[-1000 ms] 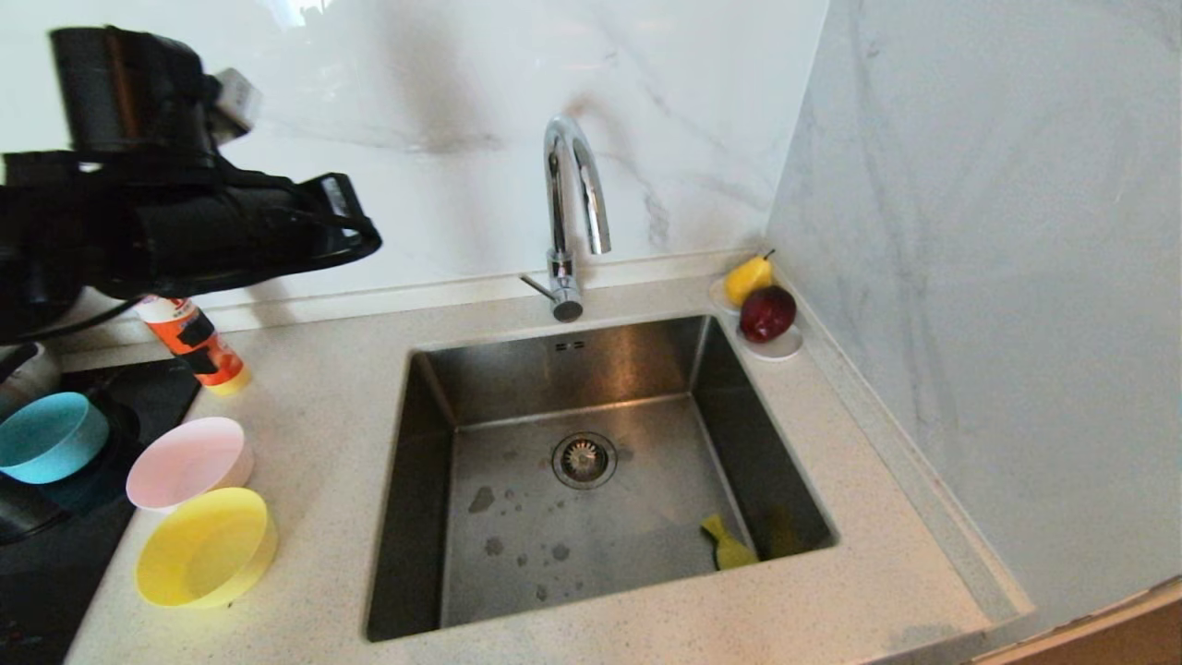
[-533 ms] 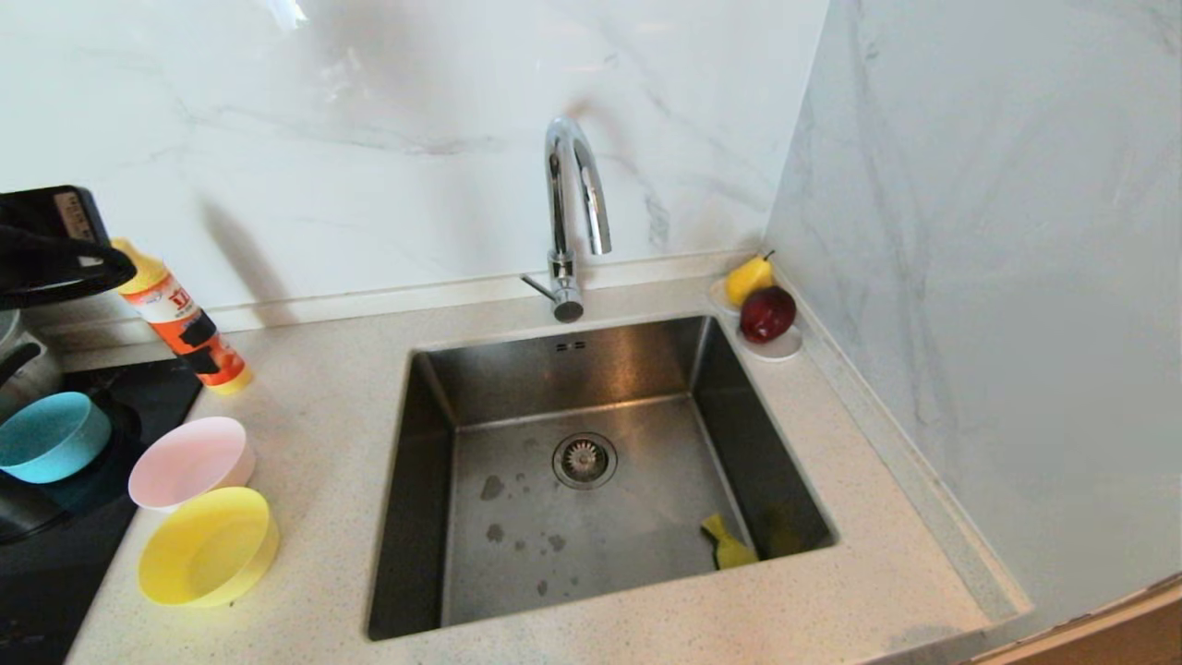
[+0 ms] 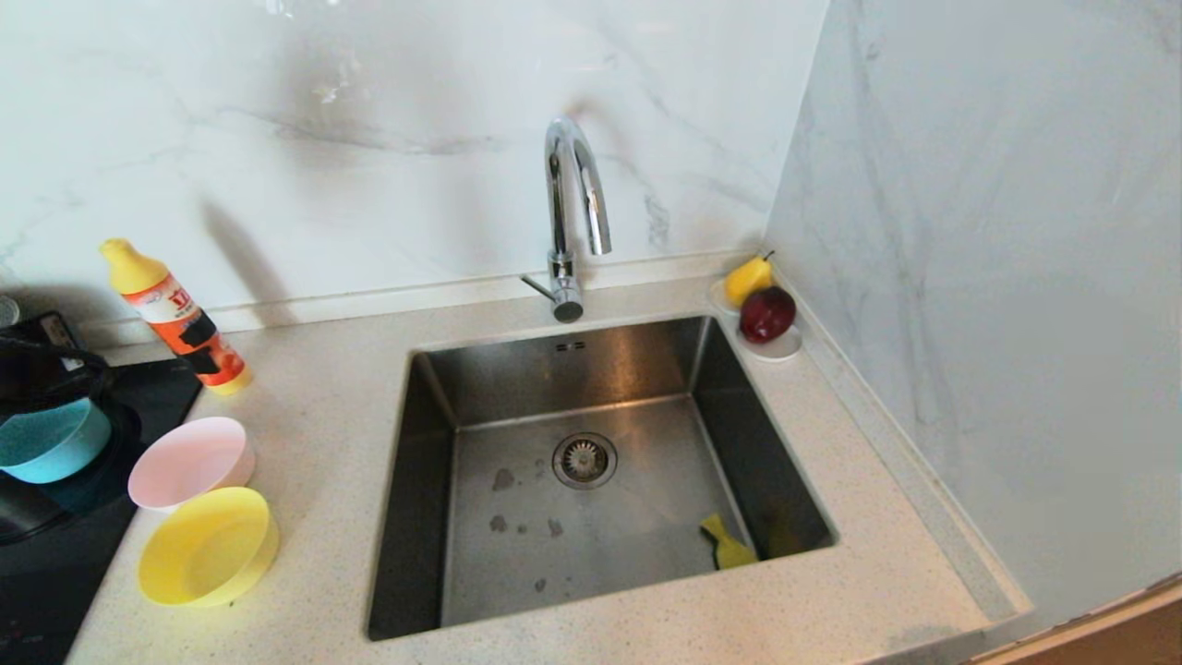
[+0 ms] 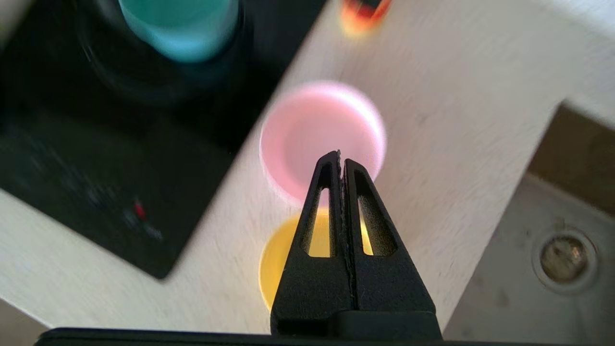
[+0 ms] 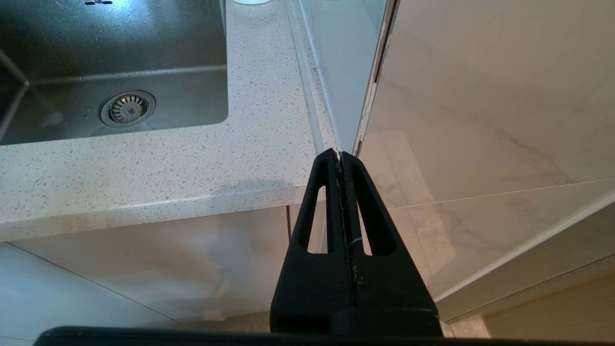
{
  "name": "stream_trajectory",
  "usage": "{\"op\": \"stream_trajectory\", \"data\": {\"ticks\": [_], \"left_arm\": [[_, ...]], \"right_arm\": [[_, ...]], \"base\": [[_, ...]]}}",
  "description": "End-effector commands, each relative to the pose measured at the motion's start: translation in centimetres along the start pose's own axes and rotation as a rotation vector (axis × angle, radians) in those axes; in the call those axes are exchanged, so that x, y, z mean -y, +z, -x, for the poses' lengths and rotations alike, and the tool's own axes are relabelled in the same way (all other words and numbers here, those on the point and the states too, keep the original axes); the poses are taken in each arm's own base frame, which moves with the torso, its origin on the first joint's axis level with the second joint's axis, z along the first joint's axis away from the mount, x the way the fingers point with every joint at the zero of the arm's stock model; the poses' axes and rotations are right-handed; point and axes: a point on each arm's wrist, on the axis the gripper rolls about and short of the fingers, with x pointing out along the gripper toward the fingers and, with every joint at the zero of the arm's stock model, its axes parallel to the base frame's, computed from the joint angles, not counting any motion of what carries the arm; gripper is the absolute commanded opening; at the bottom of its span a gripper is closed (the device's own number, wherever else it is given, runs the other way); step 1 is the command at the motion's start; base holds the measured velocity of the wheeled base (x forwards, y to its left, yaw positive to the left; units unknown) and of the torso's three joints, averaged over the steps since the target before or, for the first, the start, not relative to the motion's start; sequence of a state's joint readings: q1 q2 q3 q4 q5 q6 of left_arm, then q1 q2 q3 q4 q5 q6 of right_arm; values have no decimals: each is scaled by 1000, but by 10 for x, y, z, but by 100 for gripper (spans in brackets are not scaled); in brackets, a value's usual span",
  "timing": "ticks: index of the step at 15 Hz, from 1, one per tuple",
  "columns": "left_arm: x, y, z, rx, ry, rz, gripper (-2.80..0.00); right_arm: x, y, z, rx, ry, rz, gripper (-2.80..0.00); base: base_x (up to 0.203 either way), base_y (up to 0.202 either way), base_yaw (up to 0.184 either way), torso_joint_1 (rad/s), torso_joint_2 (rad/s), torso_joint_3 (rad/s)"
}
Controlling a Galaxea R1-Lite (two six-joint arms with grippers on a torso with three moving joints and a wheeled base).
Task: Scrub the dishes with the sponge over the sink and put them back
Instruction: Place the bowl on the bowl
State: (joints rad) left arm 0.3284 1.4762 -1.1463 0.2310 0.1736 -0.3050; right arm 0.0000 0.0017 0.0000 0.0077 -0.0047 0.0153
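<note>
The three bowls stand together at the left end of the counter (image 3: 323, 443). The pink bowl (image 3: 189, 462) and the yellow bowl (image 3: 208, 547) sit on the speckled stone near its front left corner, touching or almost touching. The blue bowl (image 3: 51, 441) sits further left, on the black cooktop (image 3: 65, 573). All three are small, round and open side up, of smooth matte plastic.

The sponge (image 3: 727, 545) lies inside the sink (image 3: 434, 517), in its front right corner; I see only a bent yellow foam part. The basin is square, of brushed steel, with some water spots around the round drain (image 3: 584, 459) and a curved chrome faucet (image 3: 571, 212) behind it.

I judge the task is at its beginning: no bowl is lifted and the sponge is untouched. The left gripper (image 4: 341, 158) hangs above the pink and yellow bowls, fingers pressed together and holding nothing. To take a bowl, it must first spread the fingers, come down over one thin rim and pinch it. The light plastic may slide on the stone.

The right gripper (image 5: 340, 156) is parked low at the front right corner of the counter, also closed and empty.

An orange detergent bottle (image 3: 180, 319) stands at the back wall, and a white saucer (image 3: 771, 346) with fruit sits at the back right corner of the sink.
</note>
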Motion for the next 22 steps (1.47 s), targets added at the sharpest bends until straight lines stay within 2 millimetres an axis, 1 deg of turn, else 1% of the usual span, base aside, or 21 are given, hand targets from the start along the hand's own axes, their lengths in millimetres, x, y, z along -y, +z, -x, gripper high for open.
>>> {"op": "stream_trajectory", "data": {"ticks": [1, 2, 3, 6, 8, 10, 12, 14, 18, 22], "left_arm": [[-12, -6, -27, -90, 26, 28, -280], [-16, -7, -33, -107, 43, 41, -280], [-20, -9, -42, -126, 60, 53, 0], [-32, -15, -63, -189, 72, 127, 0], [-43, -20, -81, -238, 90, 161, 0], [-54, -29, -93, -291, 90, 203, 0], [-61, -36, -100, -342, 60, 238, 0], [-64, -45, -108, -391, 38, 262, 0], [-66, -49, -116, -431, -10, 315, 0], [-73, -49, -125, -422, -9, 345, 0]], "right_arm": [[0, 0, 0, -1, 0, 0, -280], [0, 0, 0, -1, 0, 0, -280], [0, 0, 0, -1, 0, 0, -280], [0, 0, 0, -1, 0, 0, -280], [0, 0, 0, -1, 0, 0, -280], [0, 0, 0, -1, 0, 0, -280], [0, 0, 0, -1, 0, 0, -280], [0, 0, 0, -1, 0, 0, -280], [0, 0, 0, -1, 0, 0, -280], [0, 0, 0, -1, 0, 0, -280]], "base": [[0, 0, 0, 0, 0, 0], [0, 0, 0, 0, 0, 0], [0, 0, 0, 0, 0, 0], [0, 0, 0, 0, 0, 0], [0, 0, 0, 0, 0, 0], [0, 0, 0, 0, 0, 0], [0, 0, 0, 0, 0, 0], [0, 0, 0, 0, 0, 0], [0, 0, 0, 0, 0, 0], [0, 0, 0, 0, 0, 0]]}}
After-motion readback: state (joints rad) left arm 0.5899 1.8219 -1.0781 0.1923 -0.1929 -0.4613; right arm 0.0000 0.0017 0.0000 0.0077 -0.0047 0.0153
